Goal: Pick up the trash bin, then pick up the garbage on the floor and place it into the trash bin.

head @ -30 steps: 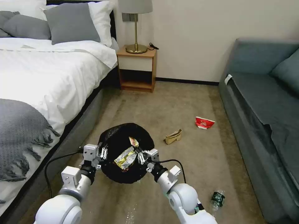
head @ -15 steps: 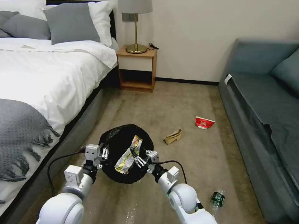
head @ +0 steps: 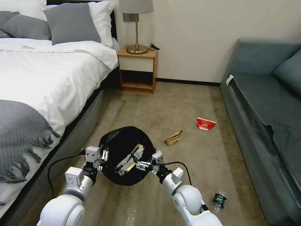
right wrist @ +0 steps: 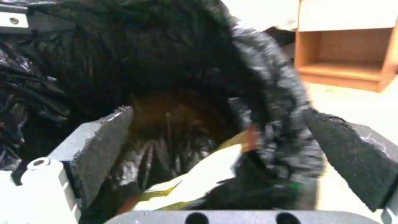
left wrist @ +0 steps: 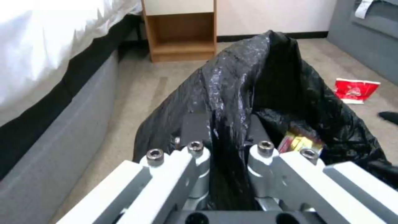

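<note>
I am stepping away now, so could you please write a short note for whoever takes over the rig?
Left gripper: shut on the trash bin rim, holding it off the floor.
Right gripper: open over the bin mouth, foil wrapper released into it.
Done: bin lifted, wrapper binned.
Left on the carpet: tan carton, red-and-white packet, bottle by the sofa.

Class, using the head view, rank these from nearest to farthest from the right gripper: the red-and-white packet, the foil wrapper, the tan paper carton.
1. Foil wrapper: in the trash bin, beside the right gripper.
2. Tan paper carton: on the carpet, beyond the bin.
3. Red-and-white packet: farther off, toward the sofa.
</note>
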You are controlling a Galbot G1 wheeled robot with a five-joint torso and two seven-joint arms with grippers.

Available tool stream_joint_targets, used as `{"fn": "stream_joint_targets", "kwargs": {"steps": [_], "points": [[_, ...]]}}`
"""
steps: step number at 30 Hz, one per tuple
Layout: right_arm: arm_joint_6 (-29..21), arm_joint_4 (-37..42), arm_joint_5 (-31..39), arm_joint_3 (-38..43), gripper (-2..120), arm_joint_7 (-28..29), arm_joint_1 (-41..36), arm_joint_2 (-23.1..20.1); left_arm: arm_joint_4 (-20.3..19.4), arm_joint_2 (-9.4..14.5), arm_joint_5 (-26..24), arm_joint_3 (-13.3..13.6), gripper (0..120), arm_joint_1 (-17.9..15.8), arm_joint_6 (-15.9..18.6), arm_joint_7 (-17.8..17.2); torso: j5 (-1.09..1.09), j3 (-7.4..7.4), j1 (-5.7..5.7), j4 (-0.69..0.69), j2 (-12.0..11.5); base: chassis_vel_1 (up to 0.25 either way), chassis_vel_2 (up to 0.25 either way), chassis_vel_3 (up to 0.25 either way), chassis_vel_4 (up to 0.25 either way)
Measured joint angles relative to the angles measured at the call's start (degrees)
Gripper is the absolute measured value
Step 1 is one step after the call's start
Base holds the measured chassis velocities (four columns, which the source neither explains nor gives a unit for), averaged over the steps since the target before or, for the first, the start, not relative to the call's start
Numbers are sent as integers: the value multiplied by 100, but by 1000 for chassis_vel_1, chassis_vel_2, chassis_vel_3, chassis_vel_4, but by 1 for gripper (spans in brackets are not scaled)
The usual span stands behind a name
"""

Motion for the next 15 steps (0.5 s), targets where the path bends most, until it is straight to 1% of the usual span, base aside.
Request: {"fn": "stream_joint_targets", "kwargs": {"steps": [1, 2, 3, 7, 9, 11, 13, 15], "points": [[-31, 41, -12, 22, 100, 35, -19, -33, 4, 5, -2, -5, 7, -2, -1, -1, -1, 0, 0, 0, 0, 0, 0, 0, 0], [-195, 155, -98, 117, 100, 137, -70, -135, 11, 14, -5, -17, 7, -5, -4, -1, -1, 0, 0, 0, 0, 0, 0, 0, 0], [-195, 155, -98, 117, 100, 137, -70, -135, 11, 14, -5, -17, 7, -5, -4, -1, -1, 0, 0, 0, 0, 0, 0, 0, 0], [-473, 309, -300, 488, 100, 417, -216, -502, 46, 42, -8, -44, 7, 5, -48, 2, 1, 0, 0, 0, 0, 0, 0, 0, 0], [-522, 330, -305, 560, 100, 487, -249, -567, 54, 45, -8, -47, 7, 4, -53, 2, 0, 0, 0, 0, 0, 0, 0, 0, 0], [-805, 461, -265, 792, 100, 829, -423, -804, 93, 46, -8, -49, 7, -14, -67, 3, 0, 0, 0, 0, 0, 0, 0, 0, 0], [-850, 480, -251, 824, 100, 881, -455, -843, 98, 45, -8, -49, 7, -16, -68, 3, 0, 0, 0, -1, 0, 0, 0, 0, 0], [-1082, 552, -192, 1004, 100, 1226, -626, -1058, 129, 41, -7, -48, 7, -26, -76, 3, 0, 0, 0, -1, 0, 0, 0, 0, 0]]}}
